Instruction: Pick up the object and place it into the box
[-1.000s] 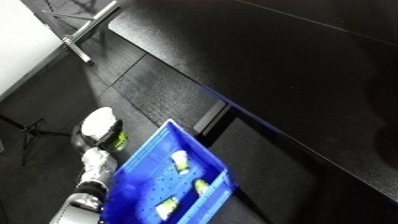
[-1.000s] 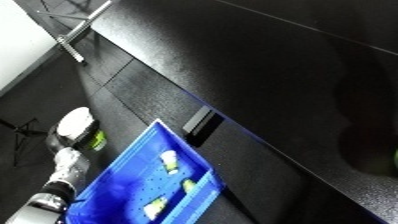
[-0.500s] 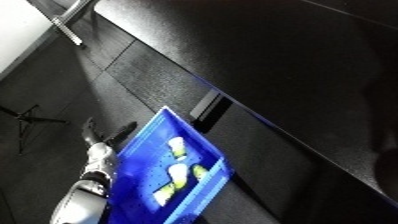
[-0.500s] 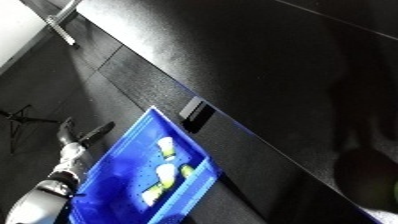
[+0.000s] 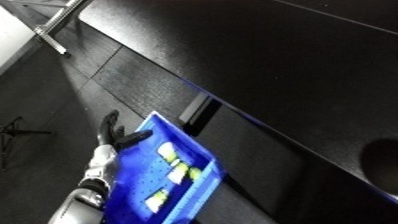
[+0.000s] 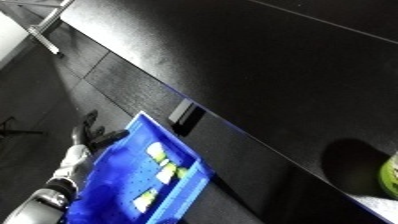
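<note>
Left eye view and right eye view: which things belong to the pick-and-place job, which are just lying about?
Job:
- blue plastic bin
- pale yellow-green objects lying in the blue plastic bin
- black left hand, fingers open, beside the bin's corner
- round green object at the right eye view's right edge, possibly another to pick

Lying about:
- dark table
- grey metal stand, top left

Bin point(image 5: 133, 192) by table point(image 5: 266, 60) w/ objects point(image 5: 169, 152) inside, left hand point(image 5: 114, 137) beside.
</note>
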